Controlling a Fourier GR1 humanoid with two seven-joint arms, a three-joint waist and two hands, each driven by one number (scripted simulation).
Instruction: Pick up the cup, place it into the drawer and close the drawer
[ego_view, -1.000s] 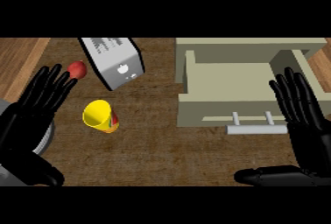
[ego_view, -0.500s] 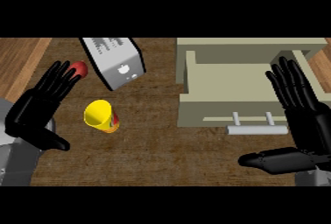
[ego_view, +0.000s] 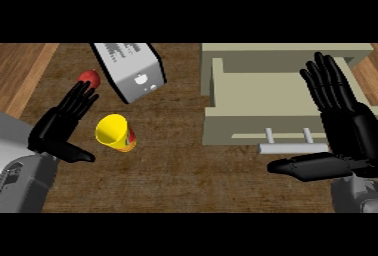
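No readable text; small white logo (ego_view: 139, 78) on grey box (ego_view: 124, 60).

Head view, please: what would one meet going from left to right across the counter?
In order: left hand → yellow cup → open drawer → right hand.

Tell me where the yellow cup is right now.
Head view: the yellow cup is on the counter, left of centre, just right of the left hand, with the grey appliance beyond it and the open drawer to its right.
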